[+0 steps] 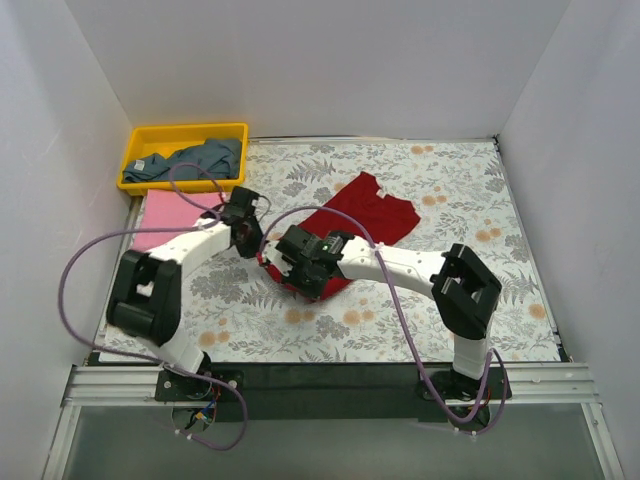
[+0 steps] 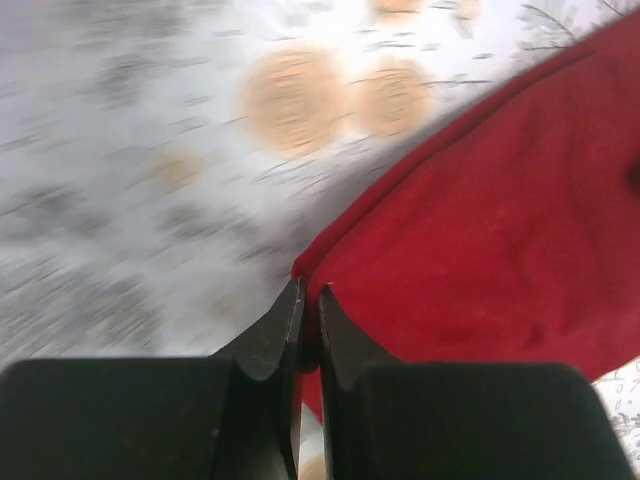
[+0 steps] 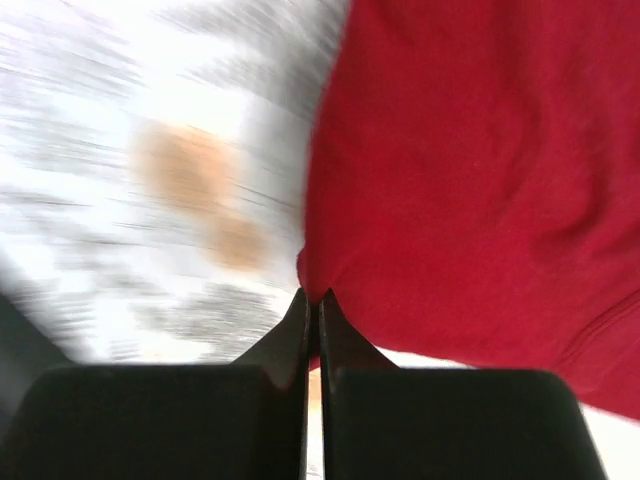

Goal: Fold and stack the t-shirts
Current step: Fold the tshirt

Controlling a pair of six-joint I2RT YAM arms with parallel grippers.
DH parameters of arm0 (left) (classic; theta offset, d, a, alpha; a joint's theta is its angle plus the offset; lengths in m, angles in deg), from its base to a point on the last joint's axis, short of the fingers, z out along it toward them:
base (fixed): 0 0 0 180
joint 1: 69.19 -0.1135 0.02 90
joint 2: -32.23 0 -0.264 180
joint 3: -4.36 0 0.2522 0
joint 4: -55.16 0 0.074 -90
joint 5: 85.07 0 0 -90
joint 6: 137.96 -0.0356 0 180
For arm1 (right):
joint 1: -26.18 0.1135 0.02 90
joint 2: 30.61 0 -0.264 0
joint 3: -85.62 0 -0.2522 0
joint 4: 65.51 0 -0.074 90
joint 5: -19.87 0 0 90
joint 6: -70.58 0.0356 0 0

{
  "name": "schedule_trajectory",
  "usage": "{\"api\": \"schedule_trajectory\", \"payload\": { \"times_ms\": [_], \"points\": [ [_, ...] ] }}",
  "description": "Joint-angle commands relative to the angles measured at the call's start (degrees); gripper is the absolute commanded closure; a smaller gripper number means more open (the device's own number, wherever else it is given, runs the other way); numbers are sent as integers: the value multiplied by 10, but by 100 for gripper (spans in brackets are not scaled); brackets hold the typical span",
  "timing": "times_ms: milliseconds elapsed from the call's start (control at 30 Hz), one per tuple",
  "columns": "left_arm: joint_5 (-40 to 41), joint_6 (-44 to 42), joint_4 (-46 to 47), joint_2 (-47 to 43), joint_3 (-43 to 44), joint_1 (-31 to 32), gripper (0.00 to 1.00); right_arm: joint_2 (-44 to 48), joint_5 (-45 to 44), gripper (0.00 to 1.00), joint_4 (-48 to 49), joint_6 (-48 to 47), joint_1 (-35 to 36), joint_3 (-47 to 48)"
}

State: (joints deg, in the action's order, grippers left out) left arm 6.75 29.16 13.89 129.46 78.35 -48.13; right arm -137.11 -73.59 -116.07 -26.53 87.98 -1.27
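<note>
Now left hand (image 2: 308,296) and right hand (image 3: 313,300) each pinch the rumpled dark red t-shirt (image 1: 375,212).

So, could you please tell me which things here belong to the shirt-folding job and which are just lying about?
Part of the job:
dark red t-shirt
pink t-shirt
blue-grey t-shirt, lying in the bin

Just lying about:
yellow bin
floral table cover
</note>
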Motion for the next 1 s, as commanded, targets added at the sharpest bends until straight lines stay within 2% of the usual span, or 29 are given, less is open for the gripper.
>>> {"api": "schedule_trajectory", "payload": {
  "times_ms": [0, 100, 167, 300, 467, 567, 733, 967],
  "points": [
    [67, -34, -116, -168, -31, -44, 100, 2, 212, 99, -34, -6, 27, 91],
    [90, -53, -169, -250, -28, -59, 100, -10, 296, 99, -48, 7, 35, 155],
    [96, -58, -191, -274, -15, -61, 100, -13, 317, 99, -52, 17, 35, 184],
    [88, -58, -210, -286, 16, -60, 100, -7, 283, 99, -70, 26, 34, 208],
    [50, -58, -174, -235, 78, -60, 100, 21, 228, 99, -73, 33, -1, 187],
    [-15, -56, -139, -190, 108, -60, 100, 38, 214, 99, -72, 33, -30, 158],
    [-116, -37, -98, -123, 153, -58, 100, 66, 224, 99, -72, 32, -75, 115],
    [-151, -17, -76, -64, 212, -37, 100, 103, 253, 99, -71, 32, -116, 80]
  ]
}}
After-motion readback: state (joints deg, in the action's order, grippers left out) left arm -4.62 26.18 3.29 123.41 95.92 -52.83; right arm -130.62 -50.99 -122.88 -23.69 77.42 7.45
